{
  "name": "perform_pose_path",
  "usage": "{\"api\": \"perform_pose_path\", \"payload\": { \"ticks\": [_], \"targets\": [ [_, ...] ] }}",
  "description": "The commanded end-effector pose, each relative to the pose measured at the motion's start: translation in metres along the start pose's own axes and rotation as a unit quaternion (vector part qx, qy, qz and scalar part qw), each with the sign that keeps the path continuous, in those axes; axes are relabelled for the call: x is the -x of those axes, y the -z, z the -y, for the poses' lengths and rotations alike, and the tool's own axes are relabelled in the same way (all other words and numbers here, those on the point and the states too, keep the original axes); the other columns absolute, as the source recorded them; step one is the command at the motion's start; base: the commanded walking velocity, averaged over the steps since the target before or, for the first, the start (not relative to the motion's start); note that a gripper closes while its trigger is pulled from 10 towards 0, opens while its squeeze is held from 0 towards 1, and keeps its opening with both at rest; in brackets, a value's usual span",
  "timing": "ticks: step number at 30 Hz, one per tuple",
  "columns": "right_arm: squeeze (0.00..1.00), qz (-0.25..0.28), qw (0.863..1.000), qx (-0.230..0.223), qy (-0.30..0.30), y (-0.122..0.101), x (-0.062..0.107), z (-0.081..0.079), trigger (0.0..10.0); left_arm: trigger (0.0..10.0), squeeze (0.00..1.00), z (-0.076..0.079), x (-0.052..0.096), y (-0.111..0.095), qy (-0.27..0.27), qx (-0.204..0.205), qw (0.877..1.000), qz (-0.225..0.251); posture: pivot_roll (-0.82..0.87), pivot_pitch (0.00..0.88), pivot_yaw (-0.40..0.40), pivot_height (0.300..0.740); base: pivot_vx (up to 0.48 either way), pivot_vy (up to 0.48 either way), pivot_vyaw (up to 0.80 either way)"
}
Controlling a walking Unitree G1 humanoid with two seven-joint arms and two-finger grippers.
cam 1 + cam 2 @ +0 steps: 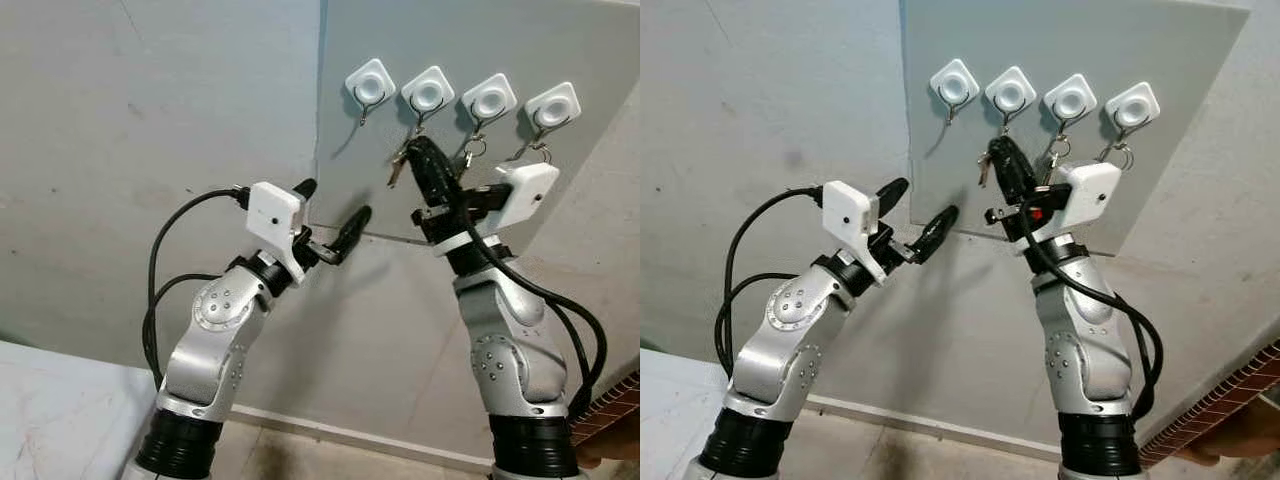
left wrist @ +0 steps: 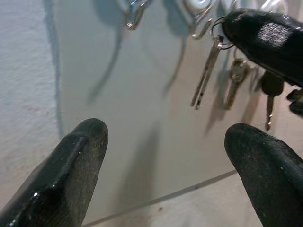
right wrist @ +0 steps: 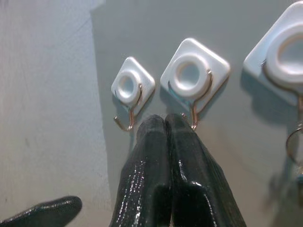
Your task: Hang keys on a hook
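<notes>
Silver arm shells with small screws, black ribbed cuffs, looping black cables, white camera boxes, long glossy black fingers.

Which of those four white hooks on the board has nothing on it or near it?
The leftmost hook. Its wire hangs bare. The right end effector holds keys up at the second hook, and the other two already carry keys.

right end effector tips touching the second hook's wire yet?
Cannot tell. In the right wrist view the shut right end effector sits just beside the second hook, but no clear gap or contact shows; the eye views hide it too.
</notes>
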State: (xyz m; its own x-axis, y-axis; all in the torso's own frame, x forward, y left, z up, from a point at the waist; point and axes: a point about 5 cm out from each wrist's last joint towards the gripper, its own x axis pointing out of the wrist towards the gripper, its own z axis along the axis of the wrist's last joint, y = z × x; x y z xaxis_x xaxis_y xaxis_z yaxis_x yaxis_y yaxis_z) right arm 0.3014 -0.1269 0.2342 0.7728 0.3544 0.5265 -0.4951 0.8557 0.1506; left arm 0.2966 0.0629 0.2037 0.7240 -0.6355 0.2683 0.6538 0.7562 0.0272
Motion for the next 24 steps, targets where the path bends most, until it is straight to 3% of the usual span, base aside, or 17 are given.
{"api": "perform_pose_path", "payload": {
  "ticks": [1,24],
  "targets": [
    [0.00,0.018,1.000,-0.002,0.011,-0.009,-0.001,0.003,10.0,10.0,0.00,0.006,-0.004,-0.008,0.016,-0.007,1.000,0.010,0.05,0.000,-0.021,0.740,0.000,0.000,0.00],
    [0.00,0.028,0.999,-0.018,-0.001,-0.013,-0.017,0.001,10.0,10.0,0.00,0.008,-0.005,-0.010,0.018,-0.003,1.000,0.012,0.05,0.000,-0.020,0.740,0.000,0.000,0.00]
  ]
}}
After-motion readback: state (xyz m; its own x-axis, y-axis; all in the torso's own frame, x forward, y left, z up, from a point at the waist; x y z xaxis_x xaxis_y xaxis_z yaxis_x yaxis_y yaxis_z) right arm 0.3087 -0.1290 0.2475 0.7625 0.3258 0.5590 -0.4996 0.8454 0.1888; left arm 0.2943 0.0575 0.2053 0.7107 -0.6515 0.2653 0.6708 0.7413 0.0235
